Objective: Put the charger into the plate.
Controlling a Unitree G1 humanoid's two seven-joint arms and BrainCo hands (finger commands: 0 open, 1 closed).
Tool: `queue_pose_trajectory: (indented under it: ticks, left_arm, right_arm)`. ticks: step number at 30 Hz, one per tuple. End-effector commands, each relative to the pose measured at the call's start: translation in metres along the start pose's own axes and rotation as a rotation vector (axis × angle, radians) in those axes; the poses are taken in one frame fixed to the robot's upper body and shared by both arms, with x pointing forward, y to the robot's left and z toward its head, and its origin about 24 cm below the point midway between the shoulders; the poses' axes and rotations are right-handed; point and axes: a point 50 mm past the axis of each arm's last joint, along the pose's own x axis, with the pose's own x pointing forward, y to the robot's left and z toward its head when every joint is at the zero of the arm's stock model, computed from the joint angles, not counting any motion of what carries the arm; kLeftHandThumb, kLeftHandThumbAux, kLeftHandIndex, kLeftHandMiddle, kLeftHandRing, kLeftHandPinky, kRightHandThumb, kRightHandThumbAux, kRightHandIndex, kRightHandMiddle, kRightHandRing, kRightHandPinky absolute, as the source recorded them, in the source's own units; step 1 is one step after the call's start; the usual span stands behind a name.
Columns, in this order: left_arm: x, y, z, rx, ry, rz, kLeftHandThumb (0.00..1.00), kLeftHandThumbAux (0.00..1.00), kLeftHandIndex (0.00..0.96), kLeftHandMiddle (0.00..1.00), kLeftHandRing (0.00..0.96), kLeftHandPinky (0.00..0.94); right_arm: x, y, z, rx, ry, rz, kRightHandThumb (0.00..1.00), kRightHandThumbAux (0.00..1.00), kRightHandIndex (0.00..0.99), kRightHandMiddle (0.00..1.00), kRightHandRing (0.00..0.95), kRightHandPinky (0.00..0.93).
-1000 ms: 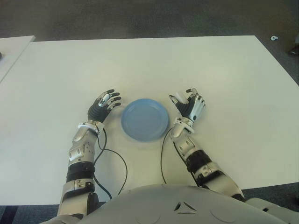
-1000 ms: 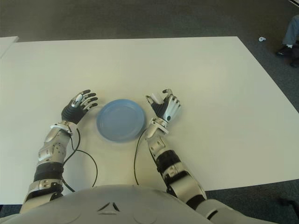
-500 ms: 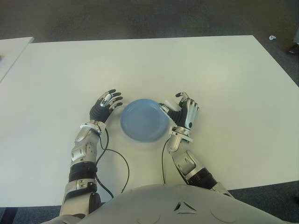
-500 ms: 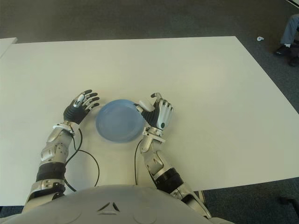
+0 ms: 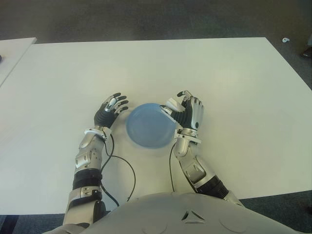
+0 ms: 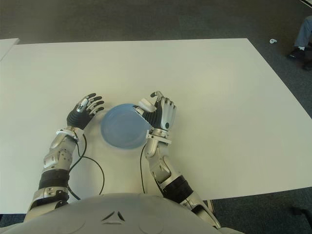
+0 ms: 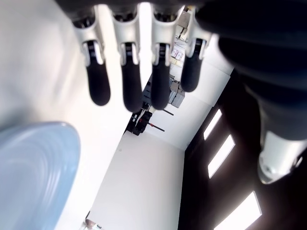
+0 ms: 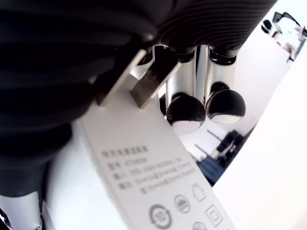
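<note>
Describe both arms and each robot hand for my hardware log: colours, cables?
Left robot hand and right robot hand have black palms, silver-white finger segments and black fingertips. Forearms are silver with black bands; a thin black cable loops from each wrist.

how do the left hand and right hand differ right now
The right hand is curled around the white charger at the right rim of the blue plate; the left hand holds nothing. The right hand's fingers are closed, the left hand's fingers are spread open. Both show beside the plate, one on each side, over the white table.
</note>
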Motion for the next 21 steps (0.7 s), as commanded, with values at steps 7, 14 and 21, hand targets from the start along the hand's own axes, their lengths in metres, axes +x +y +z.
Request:
queue_pose_trajectory:
  ticks: [7, 14, 21]
  left_arm:
    - [-0.001, -0.001, -0.014, -0.036, 0.051, 0.020, 0.273, 0.649, 0.280, 0.334, 0.347, 0.384]
    - [0.001, -0.003, -0.015, -0.025, 0.040, 0.012, 0.282, 0.648, 0.283, 0.338, 0.346, 0.380]
    - [0.002, -0.005, -0.016, -0.034, 0.023, 0.008, 0.302, 0.653, 0.282, 0.328, 0.335, 0.360]
  right_arm:
    - [0.014, 0.000, 0.031, 0.129, -0.072, 0.110, 0.752, 0.707, 0.441, 0.889, 0.872, 0.858]
    - [0.020, 0.003, 0.036, 0.145, -0.100, 0.220, 0.751, 0.707, 0.440, 0.888, 0.876, 0.860]
    - [0.022, 0.013, 0.038, 0.139, -0.121, 0.328, 0.752, 0.707, 0.441, 0.882, 0.875, 0.853]
